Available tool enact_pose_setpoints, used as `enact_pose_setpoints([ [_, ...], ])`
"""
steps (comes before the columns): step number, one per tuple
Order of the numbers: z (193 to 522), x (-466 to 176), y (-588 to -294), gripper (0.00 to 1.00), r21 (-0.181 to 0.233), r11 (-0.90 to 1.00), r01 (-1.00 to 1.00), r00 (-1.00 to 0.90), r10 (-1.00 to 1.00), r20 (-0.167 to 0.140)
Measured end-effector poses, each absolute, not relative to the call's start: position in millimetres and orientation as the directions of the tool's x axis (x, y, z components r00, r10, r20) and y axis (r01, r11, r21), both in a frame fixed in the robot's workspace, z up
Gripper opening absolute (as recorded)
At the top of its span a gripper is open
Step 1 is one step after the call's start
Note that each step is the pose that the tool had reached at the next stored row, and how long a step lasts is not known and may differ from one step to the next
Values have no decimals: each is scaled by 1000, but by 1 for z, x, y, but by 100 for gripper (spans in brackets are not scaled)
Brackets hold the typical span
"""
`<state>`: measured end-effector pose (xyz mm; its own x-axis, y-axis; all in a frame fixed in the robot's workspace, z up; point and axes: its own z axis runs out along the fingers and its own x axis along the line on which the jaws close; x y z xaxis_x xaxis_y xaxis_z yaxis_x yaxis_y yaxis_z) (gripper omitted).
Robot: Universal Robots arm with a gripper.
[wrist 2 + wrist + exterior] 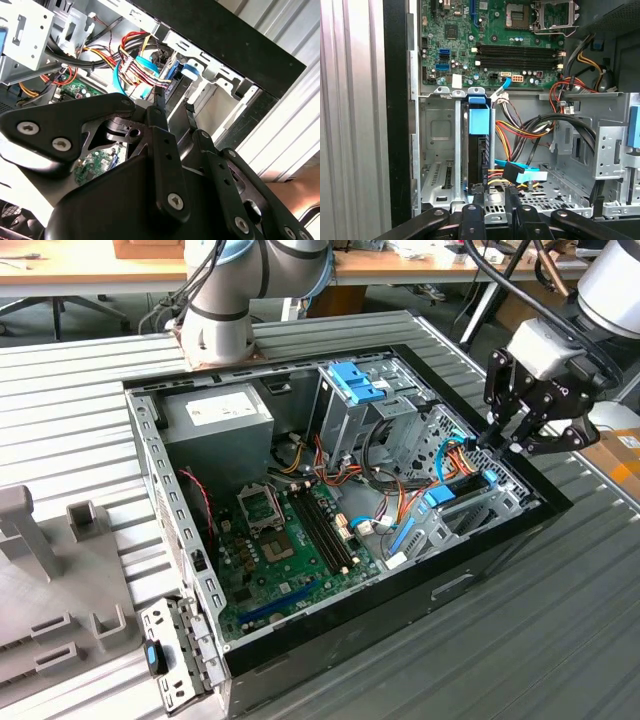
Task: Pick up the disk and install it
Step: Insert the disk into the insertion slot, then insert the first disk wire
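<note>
The disk [462, 490], black with blue rails and end tabs, stands on edge in the grey drive bay [470, 515] at the case's corner on the exterior view's right. In the first wrist view the disk [479, 150] runs down its slot, with a blue tab at its far end. My gripper [497, 443] hangs just above the disk's near end. Its fingers [476, 192] are parted a little, with nothing between them. The second wrist view shows the gripper [175, 102] pointing into the same bay.
Orange, yellow and blue cables [452, 455] bunch right beside the bay. A tall grey cage with a blue latch [355, 380] stands mid-case. The motherboard [290, 540] and power supply [218, 412] fill the case. A bracket with a blue clip [165, 655] lies outside it.
</note>
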<state>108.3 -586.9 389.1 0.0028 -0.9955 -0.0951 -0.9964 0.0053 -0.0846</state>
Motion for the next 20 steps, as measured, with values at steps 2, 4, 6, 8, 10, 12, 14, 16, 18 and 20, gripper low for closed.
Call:
enact_pose_setpoints([
  [2, 389, 108, -587, 31, -85, 5, -996, 3, -995, -95],
  [4, 390, 108, -587, 31, -85, 5, -996, 3, -995, -95],
  [6, 390, 108, -587, 31, -85, 5, -996, 3, -995, -95],
  [8, 390, 108, -587, 31, -85, 5, -996, 3, -995, -95],
  [10, 390, 108, -587, 31, -85, 5, -996, 3, -995, -95],
  [12, 390, 108, -587, 31, -85, 5, -996, 3, -995, -95],
  [14, 391, 108, -587, 31, -85, 5, -996, 3, -995, -95],
  [16, 391, 108, -587, 31, -85, 5, -996, 3, -995, -95],
  [18, 391, 108, -587, 31, -85, 5, -996, 3, -995, -95],
  [20, 392, 108, -587, 31, -85, 5, -996, 3, -996, -93],
])
